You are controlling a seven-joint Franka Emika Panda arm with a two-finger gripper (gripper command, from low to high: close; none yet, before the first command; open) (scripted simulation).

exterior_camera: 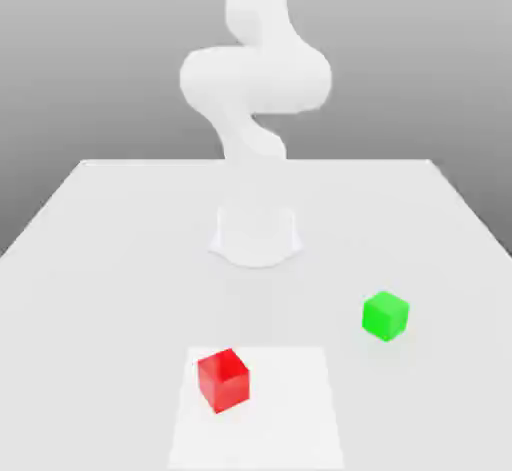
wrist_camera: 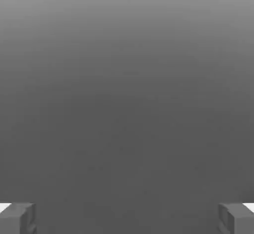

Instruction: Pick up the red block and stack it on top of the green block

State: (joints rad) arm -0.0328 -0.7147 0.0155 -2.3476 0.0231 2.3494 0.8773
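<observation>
The glossy red cube (exterior_camera: 223, 380) sits on a flat white square patch (exterior_camera: 290, 409) near the front edge of the pale worktop (exterior_camera: 110, 289), turned at an angle to that edge, and here lies the first risk: if the two-finger gripper (wrist_camera: 127, 219) comes down without matching that turn, its pads could meet corners instead of faces, and the cube might twist or be pushed aside. The gripper's fingers stand wide apart with nothing between them, so the pick seems still to be made. The glossy green cube (exterior_camera: 385, 316) lies well apart from the red one, closer to the worktop's side edge at the exterior view's right, and is turned too. A carry kept too low could knock it away. The cubes look about equal in size, so a release off centre would leave the red one overhanging and liable to tip; letting go too high could make it bounce, while pressing too hard might shift the green base.
</observation>
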